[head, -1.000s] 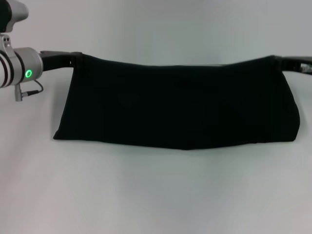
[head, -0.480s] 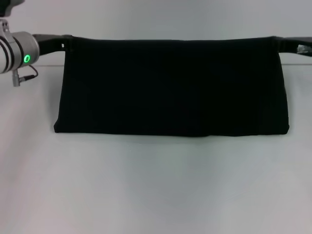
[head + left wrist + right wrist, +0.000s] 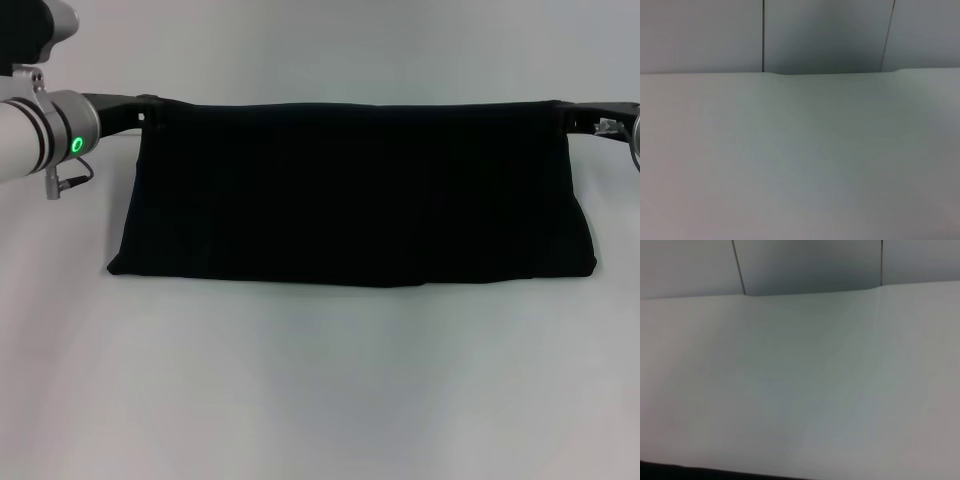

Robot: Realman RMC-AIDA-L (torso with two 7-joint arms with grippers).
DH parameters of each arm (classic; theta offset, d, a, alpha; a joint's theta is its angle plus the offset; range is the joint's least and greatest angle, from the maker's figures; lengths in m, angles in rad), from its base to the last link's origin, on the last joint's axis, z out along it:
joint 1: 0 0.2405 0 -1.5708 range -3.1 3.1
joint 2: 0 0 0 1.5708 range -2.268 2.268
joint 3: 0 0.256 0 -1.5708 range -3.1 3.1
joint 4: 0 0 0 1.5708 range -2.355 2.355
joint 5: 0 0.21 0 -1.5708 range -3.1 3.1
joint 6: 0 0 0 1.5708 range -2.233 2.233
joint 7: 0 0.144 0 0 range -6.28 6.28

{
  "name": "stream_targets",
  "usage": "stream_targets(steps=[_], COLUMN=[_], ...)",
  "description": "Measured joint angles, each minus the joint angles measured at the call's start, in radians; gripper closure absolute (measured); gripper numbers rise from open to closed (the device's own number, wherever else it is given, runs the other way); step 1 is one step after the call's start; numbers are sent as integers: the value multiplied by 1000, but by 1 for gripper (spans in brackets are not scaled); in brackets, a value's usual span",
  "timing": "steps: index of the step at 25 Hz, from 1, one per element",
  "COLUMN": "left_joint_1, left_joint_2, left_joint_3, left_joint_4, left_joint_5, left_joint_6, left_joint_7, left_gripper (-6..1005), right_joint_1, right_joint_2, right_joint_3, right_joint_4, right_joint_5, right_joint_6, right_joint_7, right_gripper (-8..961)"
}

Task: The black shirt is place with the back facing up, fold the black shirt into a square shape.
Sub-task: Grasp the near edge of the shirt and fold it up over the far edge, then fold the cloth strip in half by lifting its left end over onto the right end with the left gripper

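- Since half a second ago, the black shirt (image 3: 350,195) is sitting slightly lower in the head view: its taut upper edge is now a little below where it was, and its lower edge is reaching a little nearer the camera.
- The left gripper (image 3: 150,108) is meeting the shirt's upper left corner in the head view; its dark fingers are blending into the fabric, so whether they are pinching the cloth cannot be told.
- The left arm's silver wrist section, with a green light glowing on it, is being cut off by the left edge of the head view.
- The shirt is stretching as a wide, dark band between the two grippers, its lower edge lying on the white table (image 3: 320,390); folds, sleeves and collar are not showing in the flat black.
- The right gripper (image 3: 572,112) is meeting the upper right corner; its fingers are likewise merging with the cloth, and the arm behind it is running out of frame.
- Both wrist views are showing bare table and the panelled wall (image 3: 825,35) beyond; only a thin dark strip is edging the right wrist picture.
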Motion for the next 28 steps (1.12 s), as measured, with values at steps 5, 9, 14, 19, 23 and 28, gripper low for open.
stream_targets(steps=[5,9,14,19,23,28], left_joint_1=[-3,-4,1,30,86,183], left_joint_2=[-8,-20,-25,-23,-10,-9], left_joint_3=[1,1,-1,1,3,3], left_joint_4=[-3,-3,-4,21,85,224], left_joint_5=[-4,-4,-4,-4,-3,-1], left_joint_6=[-15,-82,-103,-33,195,525], left_joint_7=[4,2,-1,-39,-90,-113], left_gripper=[998,938,843,718,528,313], right_joint_1=[-5,-8,-13,-46,-115,-214], right_joint_2=[0,0,-3,-14,-24,-28], right_joint_3=[4,2,5,3,2,10], right_joint_4=[2,-9,-35,-70,-138,-222], right_joint_5=[0,0,0,-1,-1,-2], right_joint_6=[-2,-7,-7,-121,-329,-562], right_joint_7=[7,1,8,57,142,196], right_gripper=[874,854,829,601,434,350])
